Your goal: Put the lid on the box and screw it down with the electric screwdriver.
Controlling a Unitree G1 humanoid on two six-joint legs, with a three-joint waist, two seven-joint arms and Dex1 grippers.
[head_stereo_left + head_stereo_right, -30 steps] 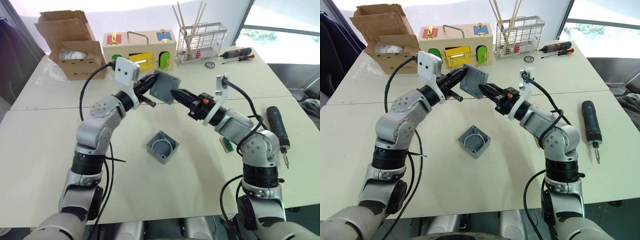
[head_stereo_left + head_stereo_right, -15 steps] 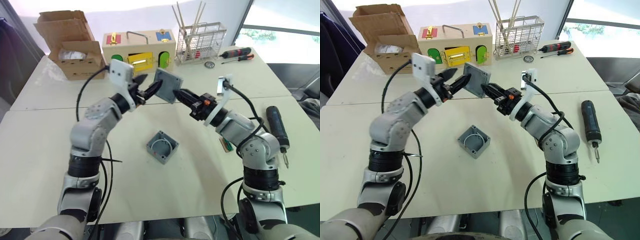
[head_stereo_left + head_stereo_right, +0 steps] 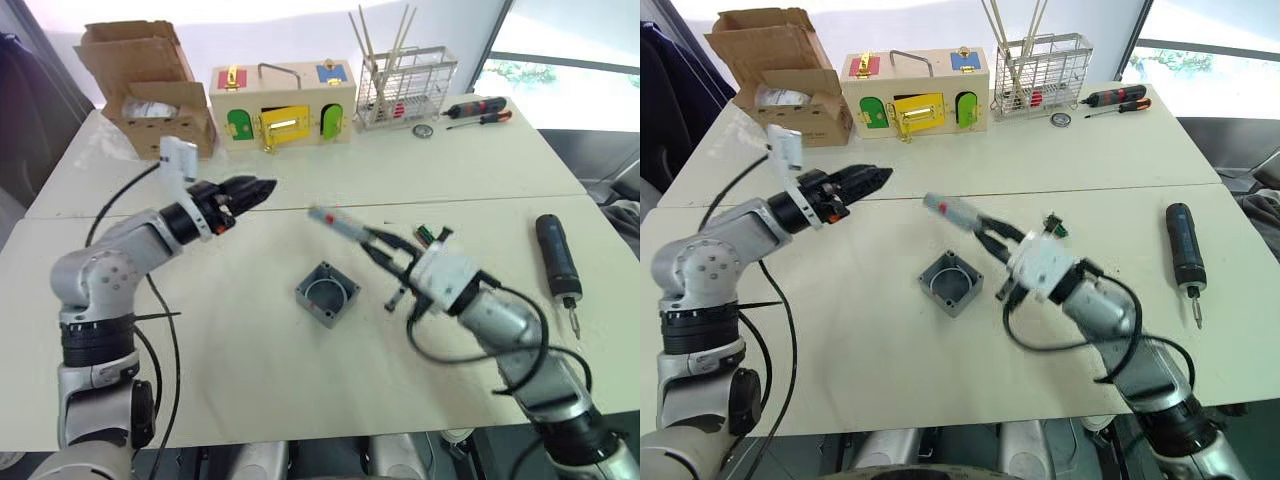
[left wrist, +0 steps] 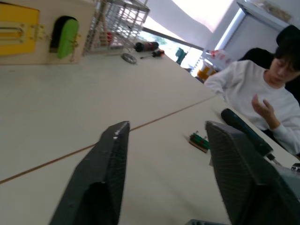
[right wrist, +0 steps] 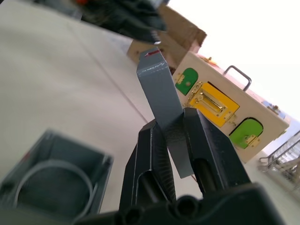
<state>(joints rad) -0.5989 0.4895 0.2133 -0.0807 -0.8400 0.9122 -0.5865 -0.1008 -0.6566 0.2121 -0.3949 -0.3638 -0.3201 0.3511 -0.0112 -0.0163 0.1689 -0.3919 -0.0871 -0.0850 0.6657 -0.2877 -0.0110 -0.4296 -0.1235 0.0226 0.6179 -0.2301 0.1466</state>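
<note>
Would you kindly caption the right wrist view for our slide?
Right gripper pinching the grey lid edge-on above the open box.

Left gripper (image 4: 161,159) fingers spread apart, nothing between them, over the table (image 4: 70,112). Wooden box (image 4: 28,28) and wire rack (image 4: 119,23) beyond; seated person (image 4: 262,101); possibly the electric screwdriver (image 4: 243,132) nearby.

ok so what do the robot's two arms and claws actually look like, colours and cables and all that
Both arms are built of rounded silver-grey segments with black bands at the joints. Loose black cables loop along each arm to a white block at the wrist. The left claw and right claw each have two black fingers that taper toward the tip, with a finely textured inner face. The right wrist shows small orange details.
</note>
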